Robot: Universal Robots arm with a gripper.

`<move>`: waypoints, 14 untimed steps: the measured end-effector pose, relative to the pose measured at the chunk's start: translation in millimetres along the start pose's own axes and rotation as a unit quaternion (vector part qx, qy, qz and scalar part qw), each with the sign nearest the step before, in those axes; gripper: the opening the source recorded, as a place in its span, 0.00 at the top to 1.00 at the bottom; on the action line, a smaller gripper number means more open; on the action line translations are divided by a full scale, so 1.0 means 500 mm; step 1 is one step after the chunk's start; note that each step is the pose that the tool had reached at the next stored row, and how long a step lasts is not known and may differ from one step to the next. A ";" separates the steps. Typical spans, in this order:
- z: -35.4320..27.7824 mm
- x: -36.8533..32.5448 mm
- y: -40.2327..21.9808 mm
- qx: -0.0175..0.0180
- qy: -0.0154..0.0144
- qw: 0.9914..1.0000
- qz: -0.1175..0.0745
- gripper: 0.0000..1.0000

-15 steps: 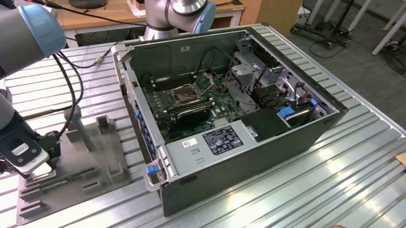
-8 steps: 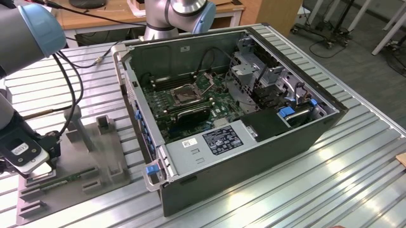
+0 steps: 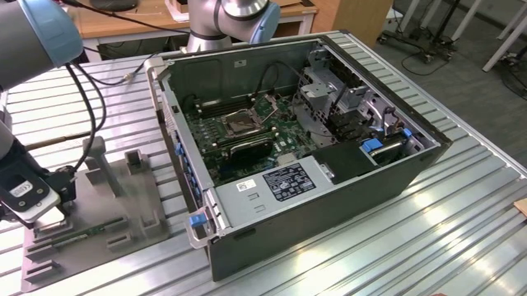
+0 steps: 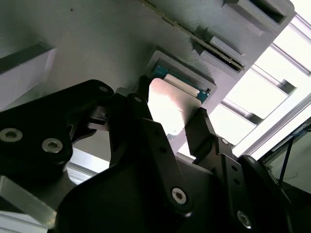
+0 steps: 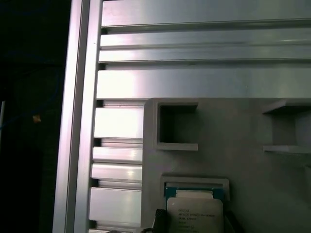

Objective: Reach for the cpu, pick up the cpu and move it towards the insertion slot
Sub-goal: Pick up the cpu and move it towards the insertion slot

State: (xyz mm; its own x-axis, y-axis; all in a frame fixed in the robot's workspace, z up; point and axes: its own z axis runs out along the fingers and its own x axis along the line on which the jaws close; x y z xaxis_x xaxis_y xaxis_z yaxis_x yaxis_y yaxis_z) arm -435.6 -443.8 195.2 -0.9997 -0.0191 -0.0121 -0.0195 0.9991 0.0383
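Cpu (image 4: 172, 108): sits in its square recess on the grey fixture (image 3: 140, 191), at the exterior view's left of the slatted surface (image 3: 395, 246), well apart from the insertion slot (image 3: 244, 124) inside the computer case (image 3: 329, 209). Gripped on two opposite edges by the claw (image 4: 171, 104), going by both wrist views. Puts reach as done and grasp seemingly made; not yet lifted or carried across.
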 end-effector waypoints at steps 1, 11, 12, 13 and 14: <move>-0.003 0.000 0.000 0.000 0.000 1.000 0.000 0.46; -0.041 -0.001 0.002 0.000 0.000 1.000 0.000 0.46; -0.045 -0.001 0.002 0.000 0.000 1.000 0.000 0.46; -0.049 -0.001 0.002 0.000 0.000 1.000 0.000 0.46; -0.051 -0.001 0.002 0.000 0.000 1.000 0.000 0.46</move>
State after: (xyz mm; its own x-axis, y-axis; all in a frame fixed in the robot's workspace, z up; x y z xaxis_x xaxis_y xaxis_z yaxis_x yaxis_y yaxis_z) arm -435.6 -443.9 220.5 -0.9997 -0.0192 -0.0121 -0.0196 0.9991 0.0383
